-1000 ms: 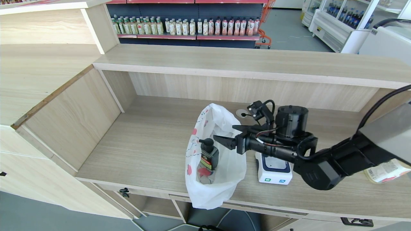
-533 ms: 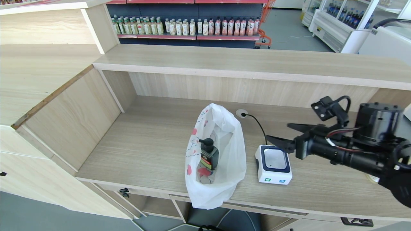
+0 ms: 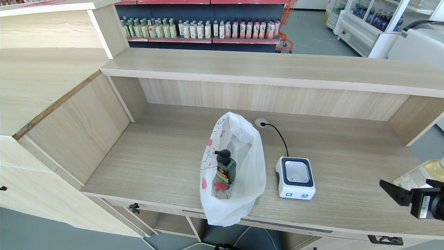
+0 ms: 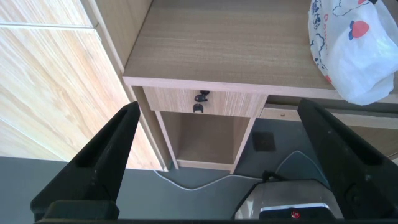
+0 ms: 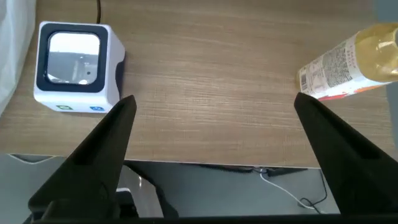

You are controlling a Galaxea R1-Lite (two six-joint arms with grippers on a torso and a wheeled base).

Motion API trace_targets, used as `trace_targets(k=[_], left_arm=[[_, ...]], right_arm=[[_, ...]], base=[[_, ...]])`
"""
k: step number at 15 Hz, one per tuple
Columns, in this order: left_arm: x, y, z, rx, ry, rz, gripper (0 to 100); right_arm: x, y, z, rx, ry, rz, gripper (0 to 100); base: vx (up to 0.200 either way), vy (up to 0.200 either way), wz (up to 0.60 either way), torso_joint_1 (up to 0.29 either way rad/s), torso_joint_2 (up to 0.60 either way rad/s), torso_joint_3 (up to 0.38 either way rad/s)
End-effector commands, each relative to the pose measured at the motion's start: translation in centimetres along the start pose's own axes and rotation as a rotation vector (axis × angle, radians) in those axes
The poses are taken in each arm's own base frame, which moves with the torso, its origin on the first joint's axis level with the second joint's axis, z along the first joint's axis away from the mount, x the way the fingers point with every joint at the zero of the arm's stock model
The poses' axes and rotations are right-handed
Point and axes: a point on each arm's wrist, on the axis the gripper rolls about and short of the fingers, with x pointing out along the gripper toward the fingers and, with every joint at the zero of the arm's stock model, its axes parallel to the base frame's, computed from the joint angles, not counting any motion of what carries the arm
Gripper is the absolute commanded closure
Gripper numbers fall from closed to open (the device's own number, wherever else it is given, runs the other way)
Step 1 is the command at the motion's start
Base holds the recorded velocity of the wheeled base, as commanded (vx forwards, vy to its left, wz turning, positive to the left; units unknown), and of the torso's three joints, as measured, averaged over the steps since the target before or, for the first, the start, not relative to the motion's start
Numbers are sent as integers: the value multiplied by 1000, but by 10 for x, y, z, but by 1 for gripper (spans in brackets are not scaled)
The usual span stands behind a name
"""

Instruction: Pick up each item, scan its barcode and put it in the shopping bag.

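**Swung clear of the bag, next bottle at hand**

Since a second ago my right arm has pulled away from above the shopping bag [image 3: 242, 146], across the scanner [image 3: 295, 177], to the tabletop's [image 3: 166, 156] right end. From the head view, my right gripper [image 3: 409, 187] is well above the tabletop beside the upright bottle [image 3: 416, 175]. A black pump bottle [image 3: 225, 168] stands inside the bag.

From the left wrist, my left gripper [image 4: 219, 107] hangs spread wide and empty below the tabletop's front edge, with the bag [image 4: 354, 56] off to one side.

From the right wrist, my right gripper [image 5: 214, 102] is wide open, holding nothing. The bottle [image 5: 348, 65] stands upright near the tabletop's end. It looks like smooth plastic full of liquid, so I judge it weighty and prone to tip. I'd close across the labelled body. Bare wood runs from it to the scanner [image 5: 74, 62], which gives room for the carry.
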Motion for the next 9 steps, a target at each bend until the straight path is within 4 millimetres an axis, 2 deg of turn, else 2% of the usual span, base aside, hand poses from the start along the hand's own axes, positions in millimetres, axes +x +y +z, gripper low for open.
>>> trace_targets(k=[1, 3, 9], left_arm=[[0, 0, 0, 0, 0, 0, 0], [0, 0, 0, 0, 0, 0, 0], [0, 0, 0, 0, 0, 0, 0]], right_arm=[[-48, -5, -17, 39, -142, -25, 0], [-71, -7, -35, 37, -184, -32, 0], [-111, -9, -53, 33, -149, -28, 0]], base=[[0, 0, 0, 0, 0, 0], [0, 0, 0, 0, 0, 0], [0, 0, 0, 0, 0, 0]])
